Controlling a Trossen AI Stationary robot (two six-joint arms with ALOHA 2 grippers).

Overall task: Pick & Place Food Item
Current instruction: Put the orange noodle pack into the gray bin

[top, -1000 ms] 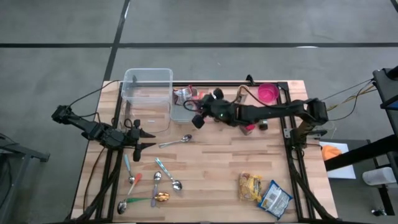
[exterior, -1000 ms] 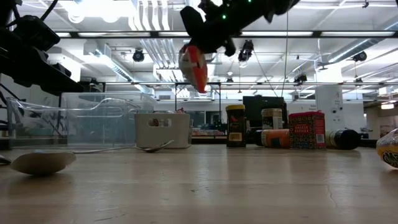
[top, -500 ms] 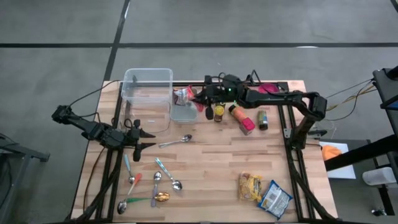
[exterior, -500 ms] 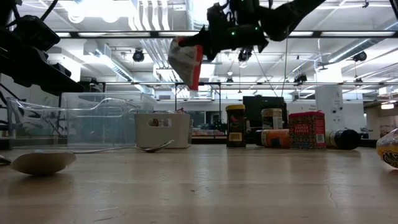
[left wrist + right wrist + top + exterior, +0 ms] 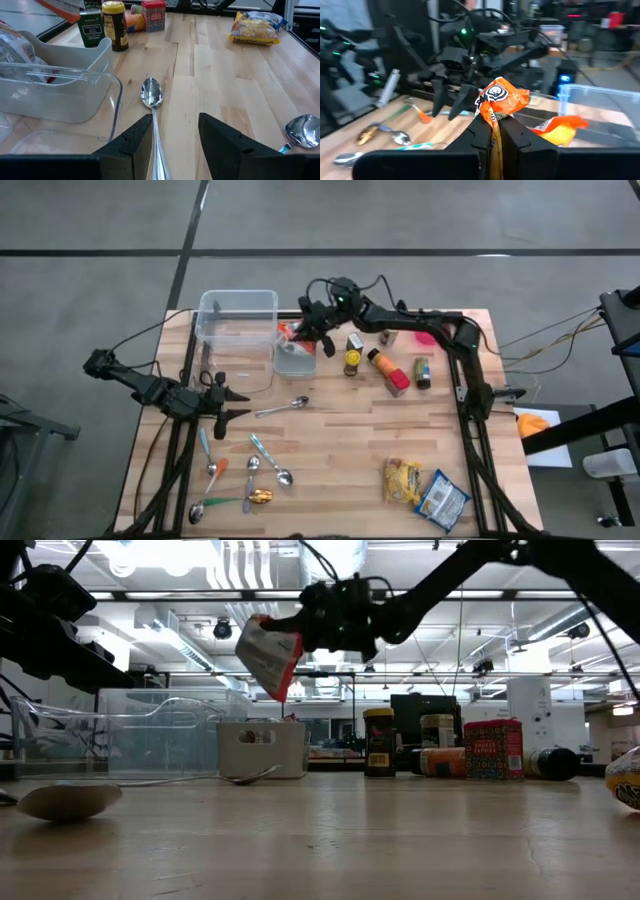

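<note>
The right gripper (image 5: 305,330) hangs above the small grey bin (image 5: 296,360), its fingers (image 5: 512,137) clenched on an orange-and-white snack packet (image 5: 268,652) held well clear of the surface (image 5: 340,450) (the packet tilts, red edge lowest). The bin sits just beside a clear plastic tub (image 5: 238,330); in the left wrist view the bin holds a crinkled clear wrapper (image 5: 15,47). The left gripper (image 5: 222,402) waits low at the surface's left side, fingers (image 5: 132,142) parted around nothing, a spoon (image 5: 152,95) lying just ahead of them. Jars and a red box (image 5: 396,381) stand right of the bin.
</note>
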